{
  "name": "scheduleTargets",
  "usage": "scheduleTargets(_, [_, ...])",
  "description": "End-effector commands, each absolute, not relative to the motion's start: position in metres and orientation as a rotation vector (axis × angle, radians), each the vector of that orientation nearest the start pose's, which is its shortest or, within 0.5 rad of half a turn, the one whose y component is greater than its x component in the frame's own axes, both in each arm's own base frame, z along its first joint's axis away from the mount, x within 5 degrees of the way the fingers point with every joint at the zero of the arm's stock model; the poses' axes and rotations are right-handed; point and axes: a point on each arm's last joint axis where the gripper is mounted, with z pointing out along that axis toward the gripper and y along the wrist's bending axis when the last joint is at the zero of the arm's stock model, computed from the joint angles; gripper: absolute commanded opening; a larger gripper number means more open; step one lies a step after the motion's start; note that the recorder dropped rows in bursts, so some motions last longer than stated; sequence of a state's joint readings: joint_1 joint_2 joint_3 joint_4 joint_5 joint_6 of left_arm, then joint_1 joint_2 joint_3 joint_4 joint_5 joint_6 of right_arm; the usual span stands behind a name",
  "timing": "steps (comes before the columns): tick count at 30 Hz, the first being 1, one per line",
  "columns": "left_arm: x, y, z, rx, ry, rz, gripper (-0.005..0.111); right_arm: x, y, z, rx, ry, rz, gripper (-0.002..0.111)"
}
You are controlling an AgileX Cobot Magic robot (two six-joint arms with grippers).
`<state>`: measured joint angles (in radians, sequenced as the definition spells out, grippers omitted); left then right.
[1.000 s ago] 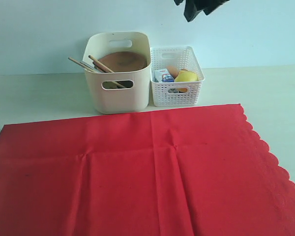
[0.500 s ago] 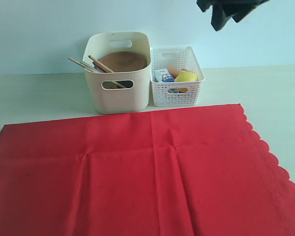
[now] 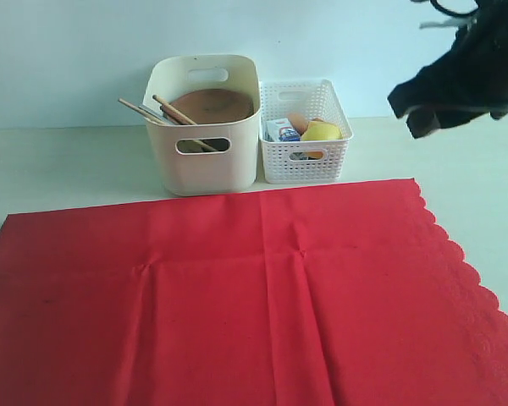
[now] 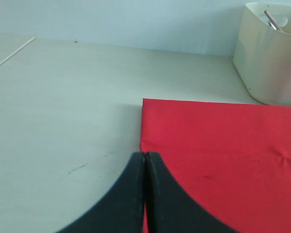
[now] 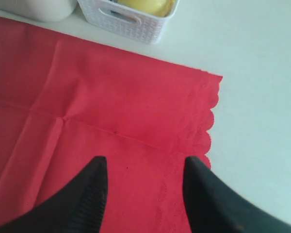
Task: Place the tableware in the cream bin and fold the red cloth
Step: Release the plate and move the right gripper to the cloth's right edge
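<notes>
Exterior view: the cream bin (image 3: 205,165) stands at the back of the surface (image 3: 68,161). It holds the round brown plate (image 3: 212,105), with chopsticks (image 3: 138,110) and a wooden spoon handle (image 3: 176,111) poking over its rim. No tableware lies outside the bin, so that half looks done. The red cloth (image 3: 237,296) lies flat and unfolded in front of the bin, so the folding is left.

Left wrist view: the left claw (image 4: 144,160) is pressed together and empty, over the cloth's edge, well apart from the bin.

Right wrist view: the right claw (image 5: 144,162) is spread with nothing between its tips. It hangs above the cloth's scalloped edge, away from the bin.
</notes>
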<state>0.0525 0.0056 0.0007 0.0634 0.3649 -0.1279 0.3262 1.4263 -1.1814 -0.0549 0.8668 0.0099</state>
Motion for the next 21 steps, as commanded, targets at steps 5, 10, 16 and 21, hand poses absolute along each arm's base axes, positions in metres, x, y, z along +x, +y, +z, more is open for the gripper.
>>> scheduleTargets(5, [0.053, 0.005, 0.181, -0.118, 1.832, 0.011, 0.001, 0.262, 0.086, 0.262, -0.346, 2.47, 0.121, 0.032])
scheduleTargets(10, [0.053, 0.005, 0.181, -0.118, 1.832, 0.011, 0.001, 0.249, 0.082, 0.227, -0.355, 2.489, 0.122, 0.009])
scheduleTargets(16, [0.053, 0.005, 0.181, -0.118, 1.832, 0.011, 0.001, 0.232, 0.077, 0.197, -0.373, 2.495, 0.119, 0.0])
scheduleTargets(21, [0.053, 0.005, 0.181, -0.118, 1.832, 0.011, 0.001, 0.228, 0.076, 0.19, -0.334, 2.505, 0.147, 0.0])
